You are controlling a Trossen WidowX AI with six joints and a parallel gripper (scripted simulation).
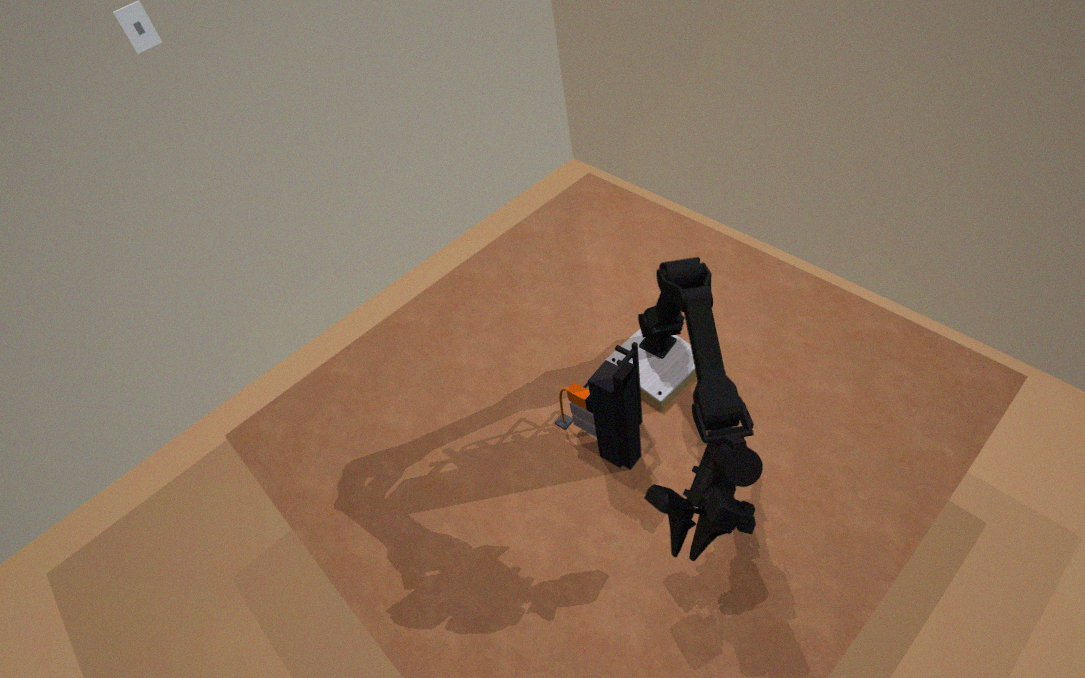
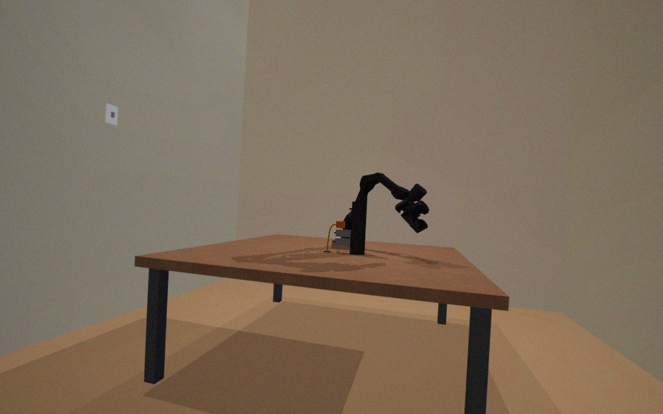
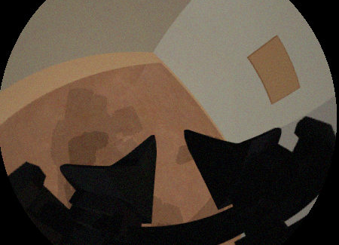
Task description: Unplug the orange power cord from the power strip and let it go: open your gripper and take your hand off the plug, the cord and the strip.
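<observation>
In the top view, my base plate [image 1: 674, 389] lies on the table [image 1: 462, 336] [image 2: 318, 280] right of centre, with the upright block [image 1: 619, 421] [image 2: 362, 228] just to its lower left. The plug [image 1: 577, 395] [image 2: 340, 225] sits left of that block, the cord [image 1: 561, 405] [image 2: 328, 237] on its left. My gripper [image 1: 683, 557] hangs over the table at lower right.

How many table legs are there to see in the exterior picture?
4. Two stand at the near side, left and right; two shorter-looking ones are behind, left and right. None seems hidden.
</observation>
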